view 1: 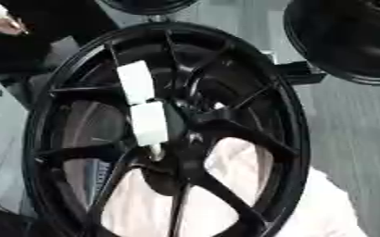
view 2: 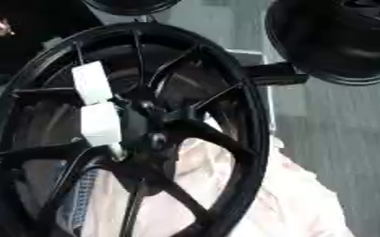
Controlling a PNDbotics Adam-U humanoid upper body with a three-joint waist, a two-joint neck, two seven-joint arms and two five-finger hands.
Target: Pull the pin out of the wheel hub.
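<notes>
A large black multi-spoke wheel (view 1: 287,139) fills both views, leaning over a pale cloth. Its hub (view 2: 148,134) sits at the middle where the spokes meet. A white piece in two blocks (view 1: 148,121) lies along the spokes from upper left down towards the hub. It narrows to a small pale tip (view 1: 155,151) at the hub's edge. I cannot tell whether that tip sits in a hole. Neither of my hands shows in either view.
A pale pink cloth (view 1: 242,171) shows through the lower spokes and spreads to the lower right. A second black wheel (view 1: 347,41) stands at the upper right, a third (view 1: 148,5) at the top edge. A person's hand (view 1: 3,23) holds something small and white at the upper left.
</notes>
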